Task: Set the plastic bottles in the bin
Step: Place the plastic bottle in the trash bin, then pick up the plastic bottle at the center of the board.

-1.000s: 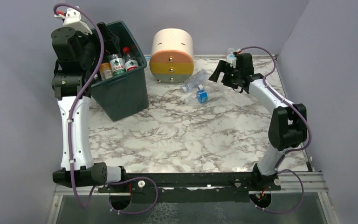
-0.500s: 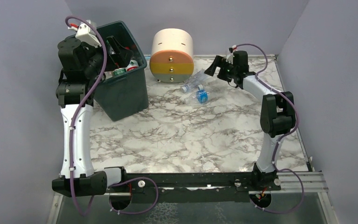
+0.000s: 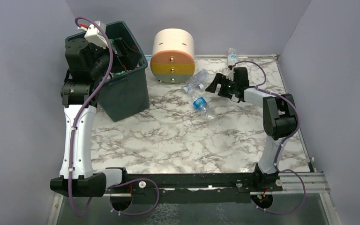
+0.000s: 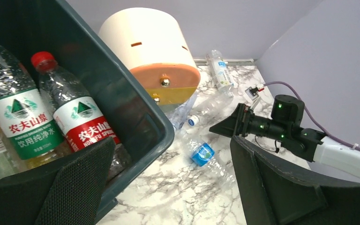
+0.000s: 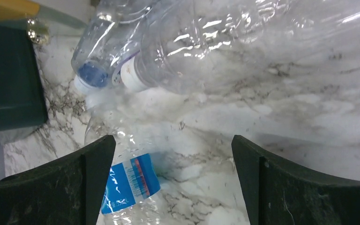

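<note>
Ideally the right fingers (image 5: pixel 304 187), spread and empty like the left fingers (image 4: pixel 79 187) over the bin (image 4: pixel 161 133), should straddle the blue-labelled bottle (image 5: pixel 127 186) mid-body before closing.

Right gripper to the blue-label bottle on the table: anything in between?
Nothing visible. The right gripper, jaws open, hangs near the blue-label bottle, with only bare table between. Two clear bottles lie farther back by the drawer unit, off that path.
</note>
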Controlling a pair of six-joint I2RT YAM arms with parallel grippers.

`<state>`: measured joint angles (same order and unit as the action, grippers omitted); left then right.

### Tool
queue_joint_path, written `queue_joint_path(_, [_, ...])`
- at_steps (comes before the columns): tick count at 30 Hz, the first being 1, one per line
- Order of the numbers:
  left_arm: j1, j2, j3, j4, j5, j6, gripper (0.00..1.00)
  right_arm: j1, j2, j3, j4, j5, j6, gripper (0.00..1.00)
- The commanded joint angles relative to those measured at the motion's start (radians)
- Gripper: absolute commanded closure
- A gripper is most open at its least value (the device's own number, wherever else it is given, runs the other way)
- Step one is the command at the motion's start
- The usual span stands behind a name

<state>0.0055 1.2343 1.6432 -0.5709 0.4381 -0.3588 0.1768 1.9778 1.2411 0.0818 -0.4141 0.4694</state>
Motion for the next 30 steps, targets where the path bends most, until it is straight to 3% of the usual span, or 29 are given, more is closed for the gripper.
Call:
queue_joint_path(1, [-0.032, -0.006, -0.013, 0.017, -0.007, 0.0, 0.01, 0.004, -0.121, -0.086, 0.067, -0.041, -0.017, 0.03])
queue_joint_path(8, [-0.098, -0.001, -0.021, 0.016, -0.054, 0.006, 0.01, 0.017, -0.235, -0.225, 0.087, -0.081, -0.021, 0.04])
queue_joint_path(12, [-0.142, 0.005, -0.03, 0.017, -0.088, 0.007, 0.01, 0.08, -0.279, -0.241, -0.011, 0.006, -0.015, 0.04])
queue_joint_path(22, [-0.201, 0.003, -0.062, 0.02, -0.121, 0.017, 0.01, 0.248, -0.348, -0.311, -0.235, 0.153, 0.258, 0.01])
queue_joint_path(30, [-0.212, -0.011, -0.09, 0.036, -0.101, 0.015, 0.01, 0.333, -0.396, -0.312, -0.287, 0.273, 0.481, 0.0])
